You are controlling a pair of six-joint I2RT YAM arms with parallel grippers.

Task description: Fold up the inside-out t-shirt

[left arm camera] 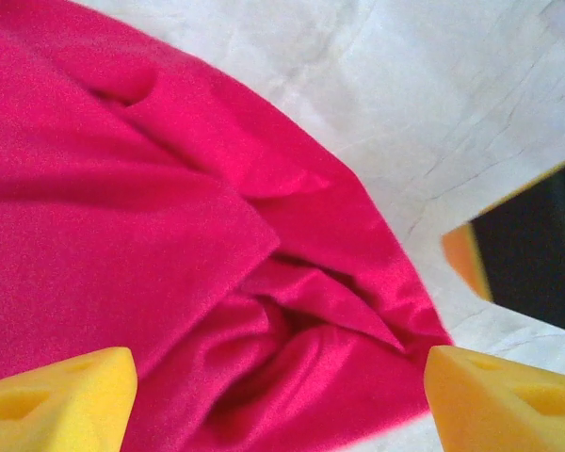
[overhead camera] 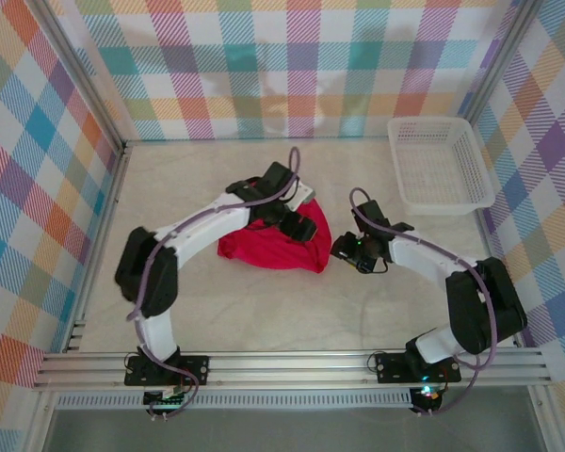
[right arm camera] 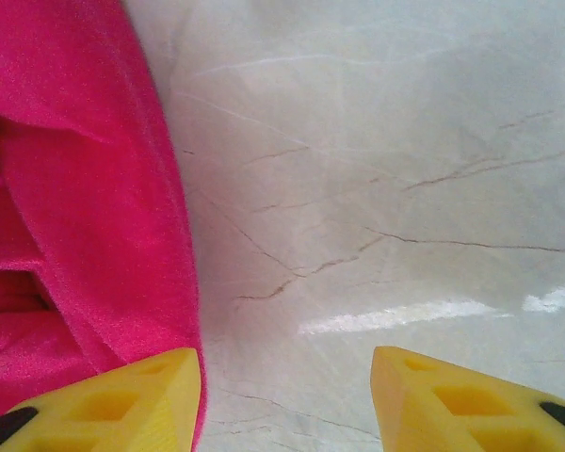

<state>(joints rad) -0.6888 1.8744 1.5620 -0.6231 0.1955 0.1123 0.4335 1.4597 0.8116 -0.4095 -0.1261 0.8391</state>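
Nearest the bases the tabletop (overhead camera: 217,301) is bare. Further in, the right gripper (overhead camera: 344,250) sits low, just beside the right edge of the shirt (overhead camera: 264,250). The left gripper (overhead camera: 299,224) hangs over the shirt's far right part. Both are open and hold nothing. The shirt lies mid-table as a rumpled, rounded heap, not spread flat. A white basket (overhead camera: 440,165) stands at the far right, well apart.

I judge this to be the arranging stage, between grasps, with no neat fold made yet. The next move calls for each gripper to choose a distinct edge, pinch one layer rather than a bunch, and draw the cloth apart until it is flat. Which part is collar, sleeve or hem I cannot tell.

The top view gives the heap's outline and where both arms stand. The left wrist view adds the relief. One flap overlaps another, and deep creases run to a pointed tip on the right, all between widely parted fingers (left arm camera: 56,400). It also catches a dark block with an orange edge, probably the right gripper. The right wrist view settles what the top view blurs: one finger (right arm camera: 104,405) is at the cloth's very edge and the other is over bare stone.
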